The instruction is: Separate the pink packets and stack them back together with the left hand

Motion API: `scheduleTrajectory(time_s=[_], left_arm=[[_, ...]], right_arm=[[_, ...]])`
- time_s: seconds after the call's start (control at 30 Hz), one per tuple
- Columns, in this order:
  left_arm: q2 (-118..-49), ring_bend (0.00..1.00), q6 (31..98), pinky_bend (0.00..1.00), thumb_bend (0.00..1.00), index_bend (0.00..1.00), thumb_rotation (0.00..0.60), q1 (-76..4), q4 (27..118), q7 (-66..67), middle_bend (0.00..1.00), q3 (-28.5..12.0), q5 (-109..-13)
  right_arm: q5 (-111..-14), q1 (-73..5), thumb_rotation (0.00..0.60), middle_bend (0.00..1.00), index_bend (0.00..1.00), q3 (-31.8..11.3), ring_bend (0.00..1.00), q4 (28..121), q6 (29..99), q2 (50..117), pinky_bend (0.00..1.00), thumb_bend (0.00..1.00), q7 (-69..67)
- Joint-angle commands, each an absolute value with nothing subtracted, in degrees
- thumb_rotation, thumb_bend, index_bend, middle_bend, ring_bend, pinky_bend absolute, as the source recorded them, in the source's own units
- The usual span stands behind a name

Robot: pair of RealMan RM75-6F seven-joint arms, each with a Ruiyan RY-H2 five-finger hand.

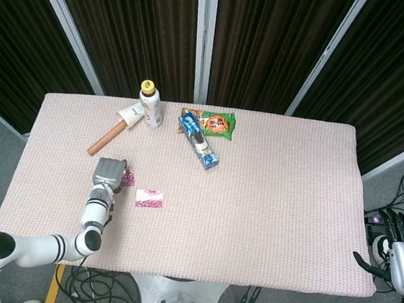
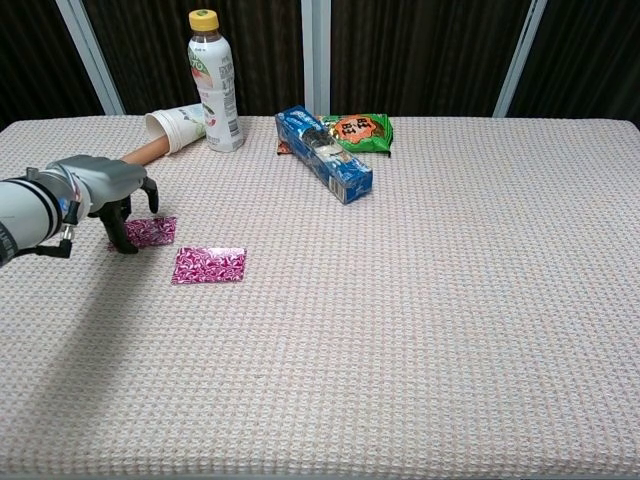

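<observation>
Two pink packets lie apart at left of bench: far packet [image 2: 148, 231] is pressed by curled fingers [image 2: 126, 240] of left hand [image 2: 105, 190], apparently for a pickup; near packet [image 2: 209, 265] is free.

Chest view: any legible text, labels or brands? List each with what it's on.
None can be read for certain.
Bottle label: green print, blurred.
Green snack bag: large characters, not legible.
Blue packet: print too small.
Paper cup: marking blurred.
Pink packets: pattern only.
</observation>
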State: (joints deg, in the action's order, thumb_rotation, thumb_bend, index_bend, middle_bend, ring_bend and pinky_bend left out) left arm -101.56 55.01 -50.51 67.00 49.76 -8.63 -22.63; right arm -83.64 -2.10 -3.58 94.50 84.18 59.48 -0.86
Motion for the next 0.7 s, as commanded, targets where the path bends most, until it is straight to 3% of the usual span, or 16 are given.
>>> scheduleTrajectory(time_s=[0.03, 0.7], left_arm=[[-101.64, 0.87, 54.65, 0.91, 0.26, 0.36, 0.6, -50.42, 66.76, 49.96, 0.9, -8.48, -22.76], [-102.06, 0.87, 53.78, 0.91, 0.26, 0.48, 0.6, -50.13, 65.39, 49.41, 0.9, -9.98, -23.91]], right_arm=[[-83.6, -2.12, 0.441, 0.06, 0.09, -3.58, 0.0, 94.52, 84.12, 59.45, 0.0, 0.09, -0.83], [-83.54, -1.93, 0.442, 0.06, 0.09, -3.6, 0.0, 94.82, 84.44, 59.38, 0.0, 0.09, -0.72]])
